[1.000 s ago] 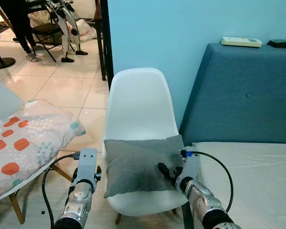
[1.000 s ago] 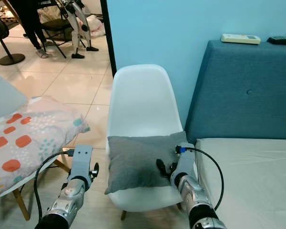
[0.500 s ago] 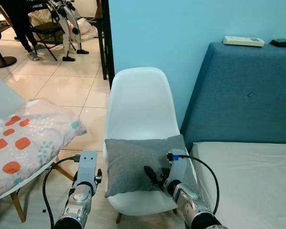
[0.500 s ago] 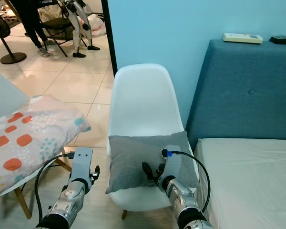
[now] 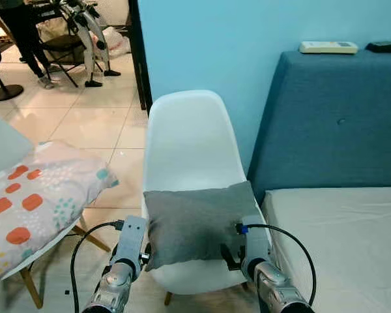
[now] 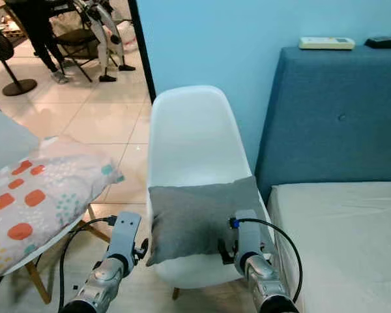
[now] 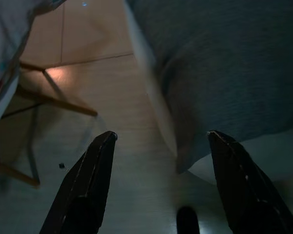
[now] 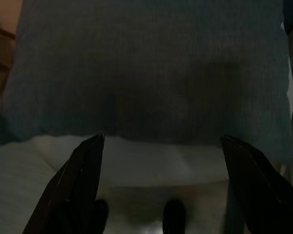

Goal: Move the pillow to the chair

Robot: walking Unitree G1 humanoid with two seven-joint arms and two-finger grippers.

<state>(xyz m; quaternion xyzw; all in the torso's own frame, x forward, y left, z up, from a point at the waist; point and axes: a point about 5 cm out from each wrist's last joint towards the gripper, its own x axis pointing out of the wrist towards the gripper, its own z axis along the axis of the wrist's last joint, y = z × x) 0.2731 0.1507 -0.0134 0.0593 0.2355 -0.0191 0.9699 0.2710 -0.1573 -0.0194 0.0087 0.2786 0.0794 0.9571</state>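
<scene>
Grey pillow (image 5: 195, 222) on chair (image 5: 186, 143) (grippers (image 8: 158, 146) spread).

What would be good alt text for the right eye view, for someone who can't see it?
A grey pillow lies on the seat of a white chair against a blue wall, with the robot's open right gripper at its near edge and the open left gripper by its left corner. A bed stands right, a patterned cushion left.
</scene>
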